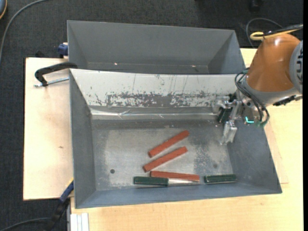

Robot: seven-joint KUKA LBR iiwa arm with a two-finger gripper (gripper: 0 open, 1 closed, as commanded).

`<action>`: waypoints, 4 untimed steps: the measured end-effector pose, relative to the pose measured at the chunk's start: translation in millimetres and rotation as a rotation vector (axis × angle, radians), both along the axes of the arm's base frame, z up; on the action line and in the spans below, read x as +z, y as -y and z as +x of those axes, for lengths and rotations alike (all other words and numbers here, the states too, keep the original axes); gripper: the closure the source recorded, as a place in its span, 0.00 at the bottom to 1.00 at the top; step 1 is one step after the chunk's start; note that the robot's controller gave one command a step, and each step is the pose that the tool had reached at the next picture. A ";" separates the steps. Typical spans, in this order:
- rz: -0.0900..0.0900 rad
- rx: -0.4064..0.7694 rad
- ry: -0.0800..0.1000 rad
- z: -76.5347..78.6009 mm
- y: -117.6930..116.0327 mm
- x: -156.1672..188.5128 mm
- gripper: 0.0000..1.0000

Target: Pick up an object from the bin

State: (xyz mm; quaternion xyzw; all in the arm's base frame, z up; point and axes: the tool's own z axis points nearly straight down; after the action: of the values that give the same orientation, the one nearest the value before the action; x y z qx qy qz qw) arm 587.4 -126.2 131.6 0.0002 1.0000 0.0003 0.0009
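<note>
Seemingly idle, the end effector (230, 129) hangs over the far right of the bin (82, 143); released or clenched, I cannot tell. Nearest, mid-floor, lies a red bar (168, 144), probably light, stiff and smooth, best gripped across its narrow middle.

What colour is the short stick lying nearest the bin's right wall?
The short stick is dark green; camera view shows it best.

The grey bin (103, 150) holds three red sticks (168, 144) (165, 159) (174, 176) and two dark green sticks (150, 181) (220, 179) near its front.
</note>
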 end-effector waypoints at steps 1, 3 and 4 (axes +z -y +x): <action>0.003 -0.038 -0.005 14.3 -34.1 -64.5 0.00; 0.004 -0.182 0.000 10.8 -33.7 -30.4 0.00; 0.003 0.044 -0.002 -2.0 -152.5 -61.1 0.00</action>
State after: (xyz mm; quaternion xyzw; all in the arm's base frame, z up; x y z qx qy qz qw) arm 585.4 26.2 70.5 -0.0220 0.9998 0.0020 -0.0001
